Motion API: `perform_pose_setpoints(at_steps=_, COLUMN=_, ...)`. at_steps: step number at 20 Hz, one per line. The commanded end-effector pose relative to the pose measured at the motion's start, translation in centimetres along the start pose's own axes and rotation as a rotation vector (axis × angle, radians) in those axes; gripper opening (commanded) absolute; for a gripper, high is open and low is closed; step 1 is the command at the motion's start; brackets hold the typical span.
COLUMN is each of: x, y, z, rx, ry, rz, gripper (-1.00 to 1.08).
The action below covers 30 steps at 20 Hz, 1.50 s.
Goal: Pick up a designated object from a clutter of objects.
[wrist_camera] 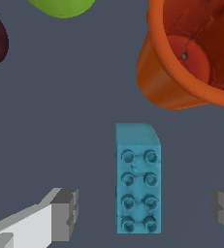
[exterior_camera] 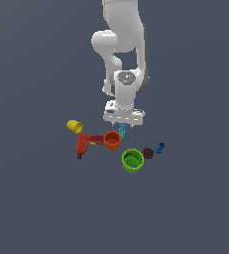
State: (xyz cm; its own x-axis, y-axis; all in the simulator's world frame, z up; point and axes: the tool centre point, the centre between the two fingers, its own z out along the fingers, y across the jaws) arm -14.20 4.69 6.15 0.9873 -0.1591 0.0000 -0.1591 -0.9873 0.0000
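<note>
1. Directly under the arm, the gripper point(wrist_camera: 142, 208) hangs with its fingers point(wrist_camera: 65, 213) spread wide, one on each side of the teal studded brick point(wrist_camera: 138, 179). Neither pad touches it; a clear gap of floor shows on both sides in the wrist view.

2. That brick, the designated object, lies flat on the grey floor point(wrist_camera: 60, 121) with its eight studs facing up. Its long axis runs across the line between the fingers, so a closing stroke would meet the two long, flat sides. That seems the reason for this wrist angle.

3. Close by stands the orange cup point(wrist_camera: 191, 53), upright and open-mouthed, near one short end of the brick but apart from it. Approaching from the long sides keeps the fingers away from the cup.

4. In the exterior view the brick point(exterior_camera: 122, 131) shows as a sliver just below the hand point(exterior_camera: 124, 116), next to the orange cup point(exterior_camera: 112, 141).

5. Other clutter sits farther off: a green cup point(exterior_camera: 132, 160), a dark maroon lump point(exterior_camera: 147, 153), a small darker blue piece point(exterior_camera: 159, 148), a red drill-like tool point(exterior_camera: 84, 143) and a tipped yellow cup point(exterior_camera: 75, 126). None is between the fingers.

6. I judge the grasp not yet made; whether the fingertips are low enough to close on the brick's sides I cannot tell.
</note>
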Motion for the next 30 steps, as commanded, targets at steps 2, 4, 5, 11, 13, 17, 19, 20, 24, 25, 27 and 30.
perform_pose_setpoints(at_steps=2, x=-0.1, y=0.0, z=1.2, rx=0.000, ry=0.000, rz=0.000, gripper=1.00)
perform_pose_setpoints(at_steps=4, x=-0.1, y=0.0, z=2.1, rx=0.000, ry=0.000, rz=0.000, gripper=1.00)
perform_pose_setpoints(at_steps=5, x=-0.1, y=0.0, z=2.4, rx=0.000, ry=0.000, rz=0.000, gripper=1.00)
perform_pose_setpoints(at_steps=11, x=-0.1, y=0.0, z=3.8, rx=0.000, ry=0.000, rz=0.000, gripper=1.00)
perform_pose_setpoints(at_steps=13, x=-0.1, y=0.0, z=3.9, rx=0.000, ry=0.000, rz=0.001, gripper=1.00)
perform_pose_setpoints(at_steps=17, x=-0.1, y=0.0, z=3.9, rx=0.000, ry=0.000, rz=0.001, gripper=-1.00)
perform_pose_setpoints(at_steps=19, x=-0.1, y=0.0, z=3.9, rx=0.000, ry=0.000, rz=0.001, gripper=-1.00)
perform_pose_setpoints(at_steps=20, x=-0.1, y=0.0, z=3.9, rx=0.000, ry=0.000, rz=0.001, gripper=-1.00)
perform_pose_setpoints(at_steps=24, x=-0.1, y=0.0, z=3.9, rx=0.000, ry=0.000, rz=0.001, gripper=-1.00)
perform_pose_setpoints(at_steps=25, x=-0.1, y=0.0, z=3.9, rx=0.000, ry=0.000, rz=0.001, gripper=-1.00)
perform_pose_setpoints(at_steps=27, x=-0.1, y=0.0, z=3.9, rx=0.000, ry=0.000, rz=0.001, gripper=-1.00)
perform_pose_setpoints(at_steps=30, x=0.0, y=0.1, z=3.6, rx=0.000, ry=0.000, rz=0.001, gripper=-1.00)
